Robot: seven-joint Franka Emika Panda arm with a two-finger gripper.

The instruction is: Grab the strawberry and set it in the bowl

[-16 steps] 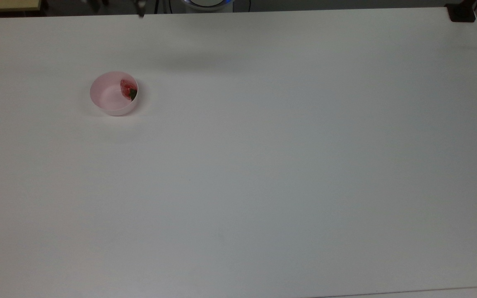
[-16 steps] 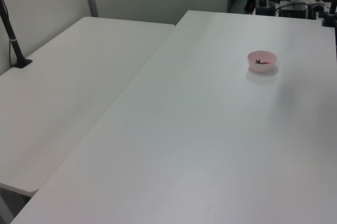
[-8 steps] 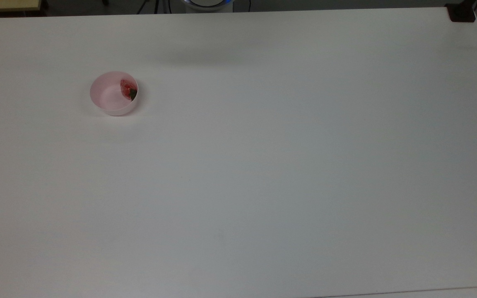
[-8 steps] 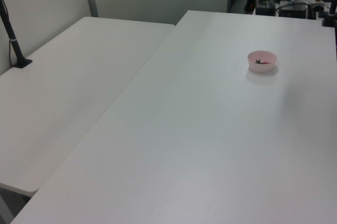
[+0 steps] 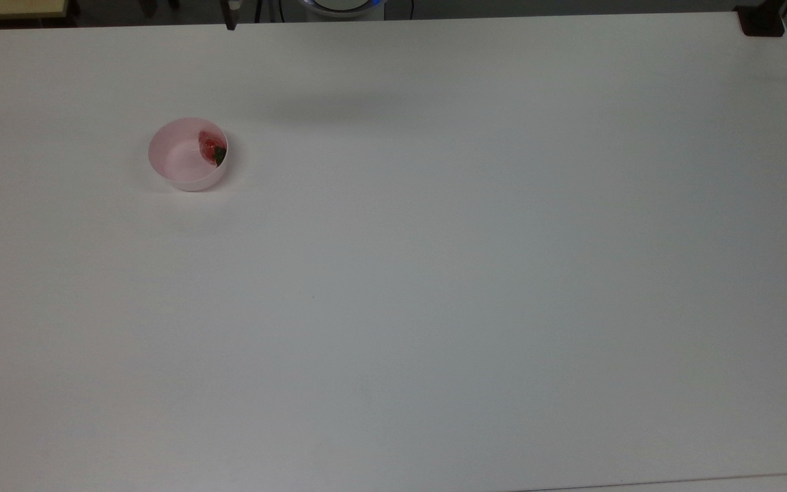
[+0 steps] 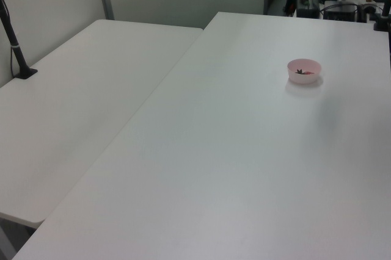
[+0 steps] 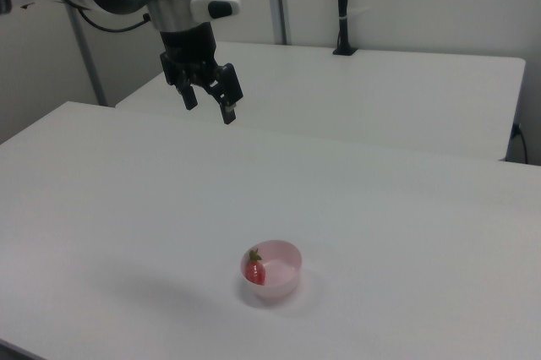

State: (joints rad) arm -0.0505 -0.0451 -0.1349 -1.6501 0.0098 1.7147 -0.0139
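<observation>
The pale pink bowl point(image 5: 192, 183) stands on the white table, toward the top view's left. The red strawberry point(image 5: 210, 145) lies inside it against the wall, green cap showing. In the right view the strawberry point(image 7: 254, 270) leans on the inner left side of the bowl point(image 7: 284, 287). My gripper point(image 7: 209, 111) hangs high above the table, well behind the bowl in the right view, open with nothing between its fingers. One fingertip point(image 5: 231, 18) pokes in at the top view's upper edge. In the left view the bowl point(image 6: 305, 79) sits far right.
The robot base point(image 5: 342, 5) sits at the table's far edge in the top view. A black clamp point(image 5: 762, 22) holds the top view's upper right corner. A second white table point(image 6: 73, 107) adjoins, with a black pole point(image 6: 13, 40) clamped to it.
A fingertip that had left the top view's upper edge half a second ago shows there again. Bowl and strawberry have not moved.
</observation>
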